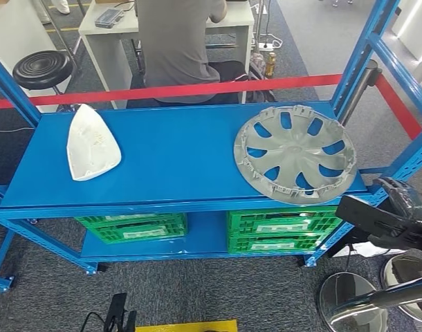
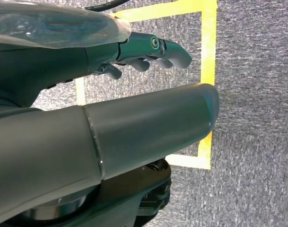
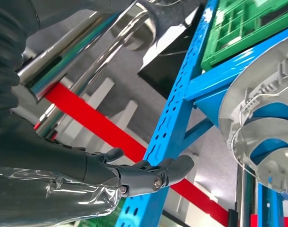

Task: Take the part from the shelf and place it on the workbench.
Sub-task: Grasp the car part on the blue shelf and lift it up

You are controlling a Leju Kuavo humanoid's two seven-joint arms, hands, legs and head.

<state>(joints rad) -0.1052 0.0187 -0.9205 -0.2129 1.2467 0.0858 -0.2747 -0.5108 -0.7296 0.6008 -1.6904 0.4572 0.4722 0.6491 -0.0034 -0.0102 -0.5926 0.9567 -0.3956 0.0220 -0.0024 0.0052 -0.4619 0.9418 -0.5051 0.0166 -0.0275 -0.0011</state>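
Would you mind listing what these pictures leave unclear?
- Head view: the person's upper body is cut off by the top edge.
- Head view: the green crates' contents, hidden under the shelf.
- Right wrist view: the wheel cover runs off the edge.

Workshop/test lab: blue steel shelf [image 1: 162,155], green crates [image 1: 133,227] (under shelf), red barrier tape [image 1: 198,88], floor markings.

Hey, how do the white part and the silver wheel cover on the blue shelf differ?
The white part is roughly triangular with rounded corners; the wheel cover is round. The white part has a closed, solid surface, while the wheel cover has cutouts that show the blue shelf through them. The white part looks smaller and lies at the shelf's left end; the wheel cover lies at the right end, its edge overhanging the front. Both rest flat on the top shelf, untouched.
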